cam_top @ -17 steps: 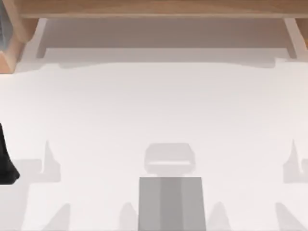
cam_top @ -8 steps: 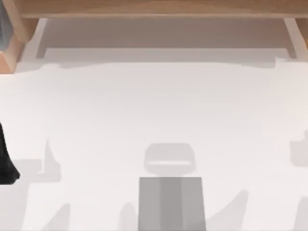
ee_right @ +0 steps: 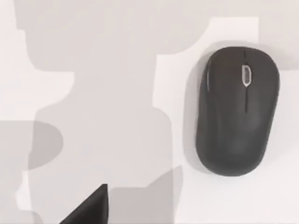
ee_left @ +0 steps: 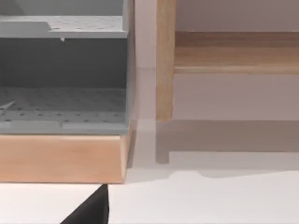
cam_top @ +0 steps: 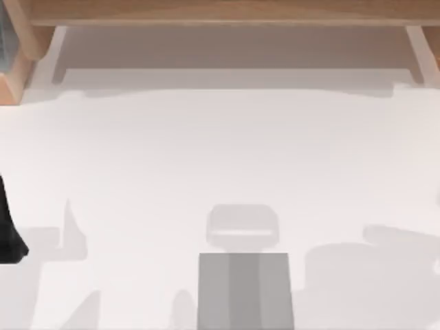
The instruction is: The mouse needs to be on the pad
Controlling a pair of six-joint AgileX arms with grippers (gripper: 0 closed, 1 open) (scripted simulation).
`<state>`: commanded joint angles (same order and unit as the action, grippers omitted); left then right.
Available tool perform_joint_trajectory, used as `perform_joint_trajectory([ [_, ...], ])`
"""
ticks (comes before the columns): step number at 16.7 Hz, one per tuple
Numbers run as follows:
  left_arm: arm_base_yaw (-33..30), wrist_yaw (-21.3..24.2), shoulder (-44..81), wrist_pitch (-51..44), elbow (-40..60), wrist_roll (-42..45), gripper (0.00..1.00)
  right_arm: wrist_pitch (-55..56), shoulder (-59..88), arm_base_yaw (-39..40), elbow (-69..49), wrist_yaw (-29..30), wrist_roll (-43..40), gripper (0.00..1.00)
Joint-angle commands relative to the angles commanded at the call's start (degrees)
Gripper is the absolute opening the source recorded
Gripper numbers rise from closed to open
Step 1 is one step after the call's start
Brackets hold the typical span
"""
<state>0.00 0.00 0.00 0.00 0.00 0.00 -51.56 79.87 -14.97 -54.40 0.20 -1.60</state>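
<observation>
Of my right gripper (ee_right: 88,210) I had only a dark wedge at the edge of the right wrist view, so I could not tell whether the pincer stood apart or together. It hung above the white table (ee_right: 117,28), with nothing held against that wedge. Near it, off to one side and clear of any contact, lay the black mouse (ee_right: 237,111), flat on the bare table top, its scroll wheel (ee_right: 246,75) facing up towards the camera. Broad grey shadows (ee_right: 103,121) spread over the table beside the mouse. My left gripper (ee_left: 88,210) gave me the same kind of dark wedge in the left wrist view, and again I could not tell its state. It sat parked over the table, facing a grey shelf unit (ee_left: 63,70) with perforated shelves that stood on a wooden base (ee_left: 60,158). Just beside the unit rose a wooden post (ee_left: 165,60), and a wooden rail (ee_left: 236,51) ran off from that post. From the top view I saw a wide soft shadow (cam_top: 364,275) on the table's right side near the front edge, a grey block (cam_top: 245,289) at the front centre, a wooden frame (cam_top: 220,12) along the far edge, and a dark shape (cam_top: 8,227) at the left edge that I could not identify.
</observation>
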Motion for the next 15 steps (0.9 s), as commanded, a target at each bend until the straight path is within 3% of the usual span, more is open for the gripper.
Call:
perform_joint_trajectory([
  [6,0.00,0.00,0.00,0.00,0.00,0.00,1.00,-10.11,14.58,-3.25,-12.18,-0.03,-0.23,1.00],
  [15,0.00,0.00,0.00,0.00,0.00,0.00,1.00,-6.31,16.82,-3.23,-9.96,-0.04,-0.06,1.00],
])
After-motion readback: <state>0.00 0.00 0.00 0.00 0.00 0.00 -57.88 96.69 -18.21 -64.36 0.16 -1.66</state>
